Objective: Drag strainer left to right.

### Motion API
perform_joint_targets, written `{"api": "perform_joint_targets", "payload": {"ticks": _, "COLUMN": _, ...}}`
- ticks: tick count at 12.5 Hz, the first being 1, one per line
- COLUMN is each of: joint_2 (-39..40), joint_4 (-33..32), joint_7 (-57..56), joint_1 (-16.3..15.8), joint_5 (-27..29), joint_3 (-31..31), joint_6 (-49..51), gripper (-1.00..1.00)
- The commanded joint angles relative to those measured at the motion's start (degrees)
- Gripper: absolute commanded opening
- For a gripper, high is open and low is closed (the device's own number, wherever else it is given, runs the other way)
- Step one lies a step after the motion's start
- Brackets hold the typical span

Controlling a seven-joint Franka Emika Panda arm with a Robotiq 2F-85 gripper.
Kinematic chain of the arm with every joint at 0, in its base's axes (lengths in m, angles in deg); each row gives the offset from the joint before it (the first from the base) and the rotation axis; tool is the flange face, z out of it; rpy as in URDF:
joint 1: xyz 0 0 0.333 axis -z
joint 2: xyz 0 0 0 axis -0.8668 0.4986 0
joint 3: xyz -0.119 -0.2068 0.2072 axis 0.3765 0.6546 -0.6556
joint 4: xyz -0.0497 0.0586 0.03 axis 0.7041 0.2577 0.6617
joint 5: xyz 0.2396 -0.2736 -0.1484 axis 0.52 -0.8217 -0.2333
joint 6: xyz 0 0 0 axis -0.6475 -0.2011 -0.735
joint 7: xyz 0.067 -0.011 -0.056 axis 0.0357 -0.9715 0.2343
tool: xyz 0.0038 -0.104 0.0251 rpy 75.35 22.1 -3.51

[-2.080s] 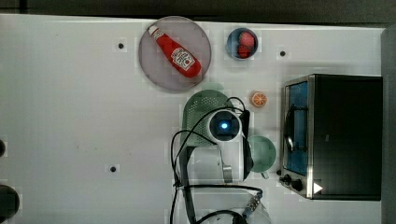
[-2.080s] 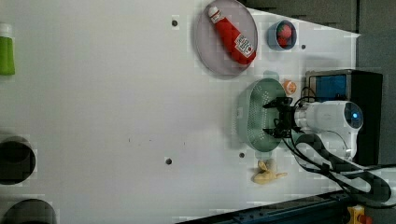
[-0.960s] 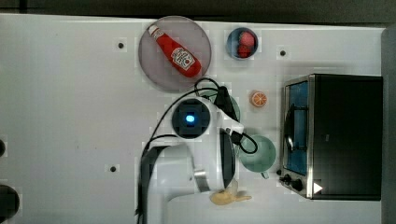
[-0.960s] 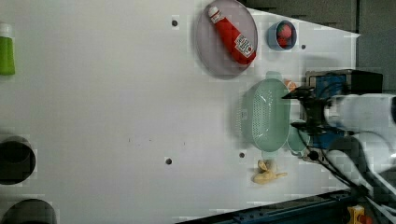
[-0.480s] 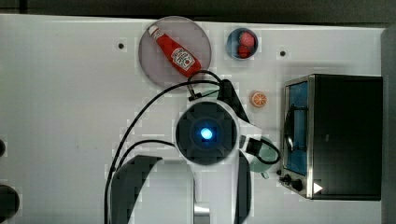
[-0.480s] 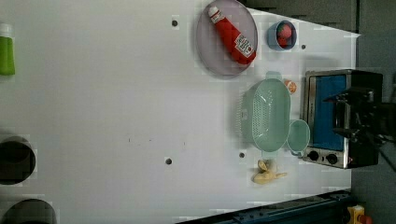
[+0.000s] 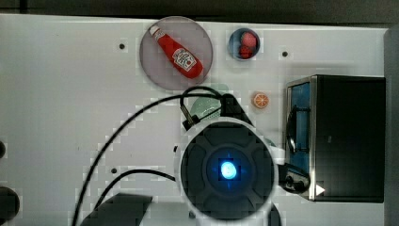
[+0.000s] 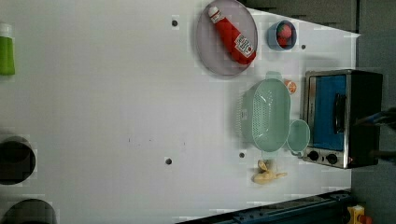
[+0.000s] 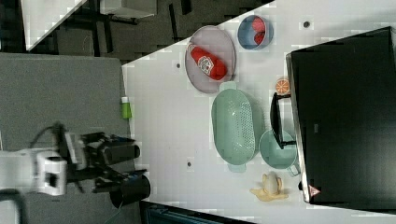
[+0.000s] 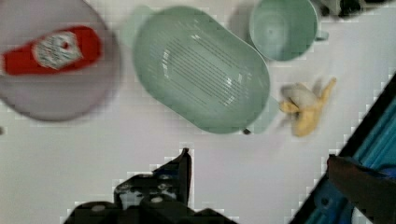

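Jaws: they stand wide open; the gripper [image 9: 122, 162] hangs off the table's edge in the right view, well apart from every object and carrying nothing.
Strainer: the strainer [image 8: 266, 114] sits upright on the white table [image 8: 116, 116], long axis running 12 to 6 in the left view.
Neighbours: the cup [image 8: 298, 136] touches its rim at 4 o'clock; the toaster oven [image 8: 343, 116] stands just beyond at 3; the grey plate [image 8: 226, 37] with the ketchup bottle [image 8: 232, 32] lies at 11; the orange slice [image 8: 290, 86] is at 1; the banana [image 8: 266, 175] is at 6.
Step in hand: probably the retreat, since the open gripper has risen away from the strainer.
How to do the drag well: come down on the wide rim at the 9 o'clock side, hook one edge low, and pull steadily toward 3 without lifting.
Risk: little room is left on that side, so a long drag would likely shove the cup into the oven; keep the stroke short and straight.
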Motion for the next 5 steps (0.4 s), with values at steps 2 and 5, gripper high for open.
{"api": "perform_joint_targets", "payload": {"ticks": 2, "joint_2": -1.03, "joint_4": 1.96, "joint_7": -5.16, "joint_1": -0.1, "joint_5": 0.16, "joint_3": 1.54, "joint_6": 3.83, "gripper": 1.0}}
{"api": "perform_joint_targets", "payload": {"ticks": 5, "joint_2": -0.66, "joint_4": 1.87, "joint_7": -5.16, "joint_1": -0.1, "joint_5": 0.15, "joint_3": 1.39, "joint_6": 3.82, "gripper": 1.0}}
